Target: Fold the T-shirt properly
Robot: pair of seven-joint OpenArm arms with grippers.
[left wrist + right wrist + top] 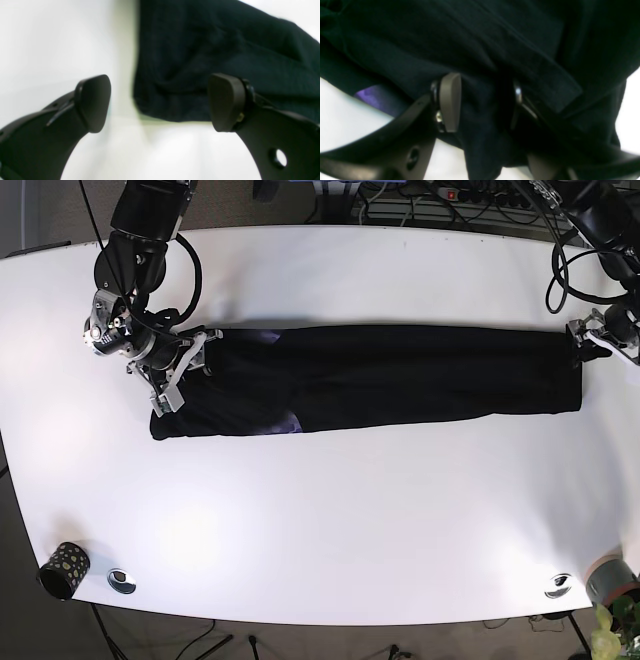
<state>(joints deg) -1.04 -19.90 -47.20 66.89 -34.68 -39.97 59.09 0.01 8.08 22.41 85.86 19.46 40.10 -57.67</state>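
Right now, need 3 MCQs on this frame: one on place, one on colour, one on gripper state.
1. Where does the T-shirt lie?
A. Stretched in a long band across the table
B. Balled at the near edge
C. Hanging off the table

2. T-shirt colour?
A. White
B. Red
C. Dark navy, near black

3. Left gripper state?
A. Shut on fabric
B. Open, at the shirt's corner
C. Out of view

Key: 1 A, base view shows the band; 2 C, dark in every view; 3 B, wide gap between pads, nothing held.
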